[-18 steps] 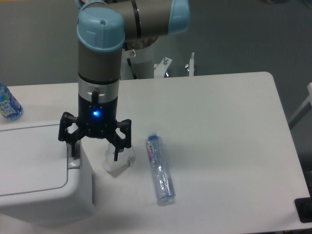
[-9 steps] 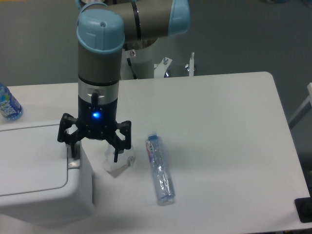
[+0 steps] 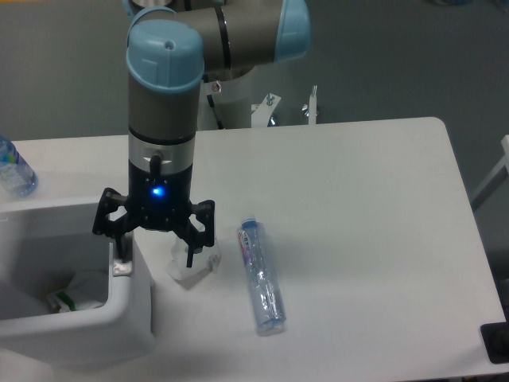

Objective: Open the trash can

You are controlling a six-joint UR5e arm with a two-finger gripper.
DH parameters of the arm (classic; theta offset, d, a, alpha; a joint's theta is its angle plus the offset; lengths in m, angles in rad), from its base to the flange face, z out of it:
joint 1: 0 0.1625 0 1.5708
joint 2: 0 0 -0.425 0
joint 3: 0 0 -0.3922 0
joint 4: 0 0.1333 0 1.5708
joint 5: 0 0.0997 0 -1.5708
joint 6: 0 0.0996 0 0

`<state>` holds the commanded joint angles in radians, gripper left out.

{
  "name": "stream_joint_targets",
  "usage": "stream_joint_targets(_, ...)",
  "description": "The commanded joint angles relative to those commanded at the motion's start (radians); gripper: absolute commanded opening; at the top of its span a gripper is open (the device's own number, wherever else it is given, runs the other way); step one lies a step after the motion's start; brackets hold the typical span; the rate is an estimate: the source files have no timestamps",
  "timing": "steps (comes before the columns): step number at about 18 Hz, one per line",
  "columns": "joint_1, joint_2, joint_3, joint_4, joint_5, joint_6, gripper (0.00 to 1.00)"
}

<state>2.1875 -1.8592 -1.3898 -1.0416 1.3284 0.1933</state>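
1. The arm (image 3: 238, 28) comes in from the top of the view. Its upper link lies roughly level and is grey with light-blue end caps.
2. The wrist (image 3: 162, 111) turns down and stands tilted.
3. A blue light (image 3: 157, 191) glows on the black gripper body, below the silver ring.
4. The jaws point downward and are spread wide apart. The black fingers (image 3: 193, 237) splay outward, and their tips hang down.

trash can (image 3: 119, 326) front-left | tool (image 3: 154, 256) over its right rim — bottle (image 3: 261, 278) further right
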Motion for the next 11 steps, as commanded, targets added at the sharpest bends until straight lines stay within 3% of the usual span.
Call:
stream_joint_targets(4,0.017,0.011,0.058,0.000,-0.002,0.000,1.00)
stream_joint_targets(7,0.096,0.015,0.126,-0.002,0.005,0.011,1.00)
stream_joint_targets(11,0.192,0.069,0.127,-0.015,0.066,0.064,1.00)
